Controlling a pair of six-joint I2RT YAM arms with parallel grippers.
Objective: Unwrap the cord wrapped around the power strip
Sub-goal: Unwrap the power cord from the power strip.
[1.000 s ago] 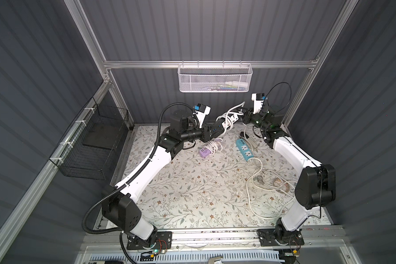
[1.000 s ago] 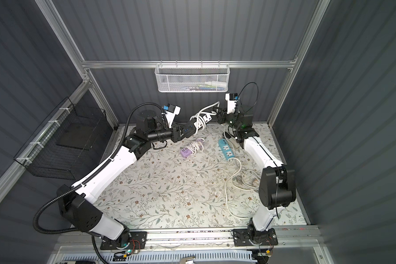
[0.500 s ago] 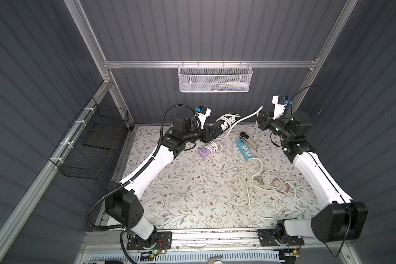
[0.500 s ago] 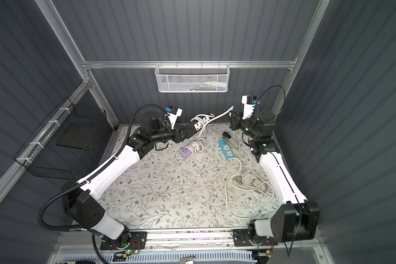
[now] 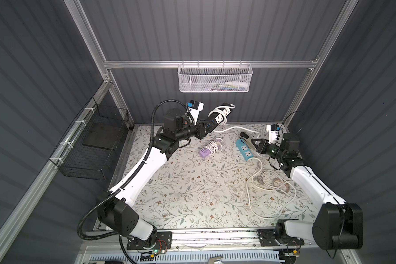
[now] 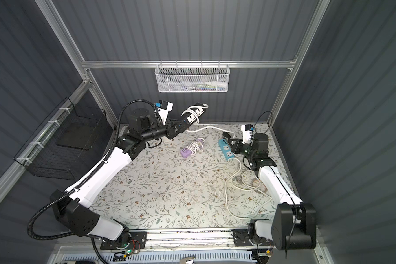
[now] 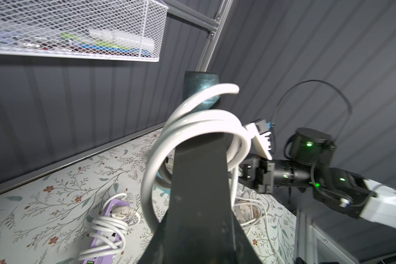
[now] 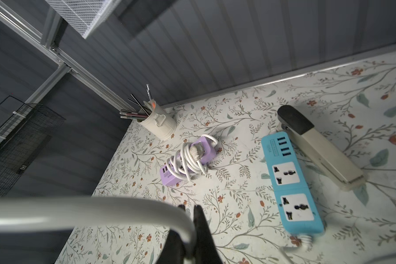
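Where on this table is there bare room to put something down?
The widest bare patch of the table is the middle and near side, bordered by the left arm, the purple power strip and the loose white cord. The far right is crowded: blue power strip, stapler, right gripper.

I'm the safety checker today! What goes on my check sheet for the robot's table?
Surface: floral table.
Job's things: black power strip lifted off the table; white cord looped around it.
Clutter: cord-wrapped purple power strip, blue power strip, stapler, pen cup.
End effectors: left end effector shut on black power strip; right end effector shut on white cord.
Cables: loose cable loops on the table.
Surroundings: white mesh basket on back wall; black wire basket on side wall.
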